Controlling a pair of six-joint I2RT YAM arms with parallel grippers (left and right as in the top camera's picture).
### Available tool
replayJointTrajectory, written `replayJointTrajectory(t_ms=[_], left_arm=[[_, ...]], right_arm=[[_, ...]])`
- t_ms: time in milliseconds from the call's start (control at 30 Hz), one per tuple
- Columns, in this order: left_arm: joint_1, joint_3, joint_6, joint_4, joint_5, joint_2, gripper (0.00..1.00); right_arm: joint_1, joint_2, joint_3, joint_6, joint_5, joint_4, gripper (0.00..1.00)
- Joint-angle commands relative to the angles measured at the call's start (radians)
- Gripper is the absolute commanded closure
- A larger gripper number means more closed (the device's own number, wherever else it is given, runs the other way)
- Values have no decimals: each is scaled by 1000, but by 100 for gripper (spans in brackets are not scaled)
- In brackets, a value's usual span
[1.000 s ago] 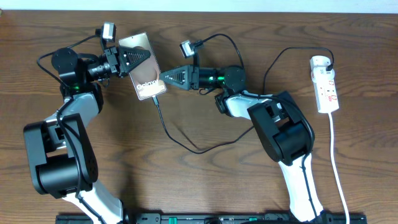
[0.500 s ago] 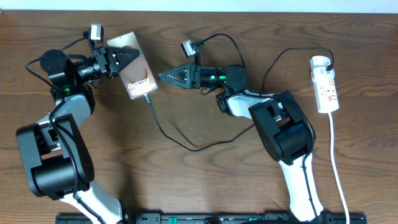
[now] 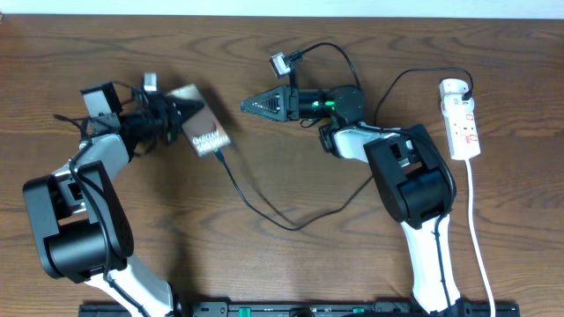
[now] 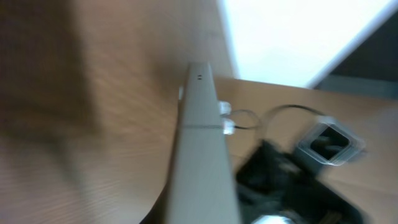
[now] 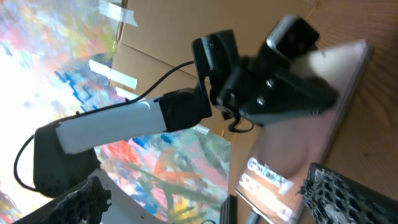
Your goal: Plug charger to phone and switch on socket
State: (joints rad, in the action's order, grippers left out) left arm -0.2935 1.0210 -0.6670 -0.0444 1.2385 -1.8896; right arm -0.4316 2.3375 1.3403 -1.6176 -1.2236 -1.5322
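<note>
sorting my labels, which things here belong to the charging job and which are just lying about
Job: phone, charger, socket, left gripper holding the phone.
Lying about: cardboard, colourful sheet, seen only from the right wrist.

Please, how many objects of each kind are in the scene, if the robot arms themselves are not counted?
Phone: 1
Charger cable: 1
Power strip: 1
Total: 3

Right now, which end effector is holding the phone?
The left end effector: it is shut on the phone, while the right end effector stands open and empty, apart from the phone.
</note>
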Motion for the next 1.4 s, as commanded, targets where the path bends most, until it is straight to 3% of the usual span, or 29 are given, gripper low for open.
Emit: replayJointTrajectory(t_ms=[0,333,733,900,1367], left_arm=[[-4,14,272,135,-199,7,93],[-3,14,361,355,-539,7,93],[-2,14,371,403,-603,7,92],[-2,14,371,415,-603,7,64],[-2,14,372,502,-604,7,34]], right_arm=[[28,0,14,5,-61,7,1],[40,0,14,24,-117,11,1],[39,0,14,25,-121,10,1],[37,0,14,25,-122,10,1],[37,0,14,25,-122,10,1]])
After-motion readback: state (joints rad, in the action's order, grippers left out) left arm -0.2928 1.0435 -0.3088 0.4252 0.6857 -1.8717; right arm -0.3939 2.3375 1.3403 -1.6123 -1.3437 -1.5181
